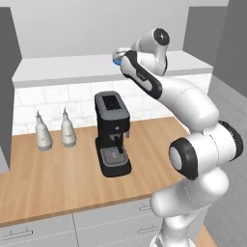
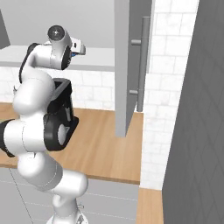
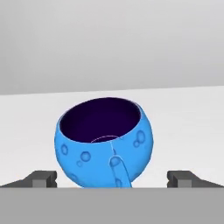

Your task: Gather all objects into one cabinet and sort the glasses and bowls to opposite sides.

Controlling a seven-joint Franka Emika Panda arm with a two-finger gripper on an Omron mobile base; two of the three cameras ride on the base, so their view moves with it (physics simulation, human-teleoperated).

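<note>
The tool (image 3: 112, 178) stands with its jaws wide apart, one fingertip (image 3: 43, 178) on either side of the small blue mug (image 3: 104, 142), neither tip touching it. The mug sits upright on the white shelf board (image 3: 188, 118) of the cabinet, dark purple inside, with raised bubble marks on its blue wall. In the left base view the white arm (image 1: 193, 116) reaches up to the shelf board (image 1: 62, 70), and a sliver of the mug (image 1: 116, 58) shows at its wrist. Below the shelf, on the wooden surface (image 1: 58, 178), stand a black coffee machine (image 1: 112, 132) and, left of it, two white bottles (image 1: 54, 130). In the right base view a grey cabinet door (image 2: 129, 65) hangs open right of the arm.
</note>
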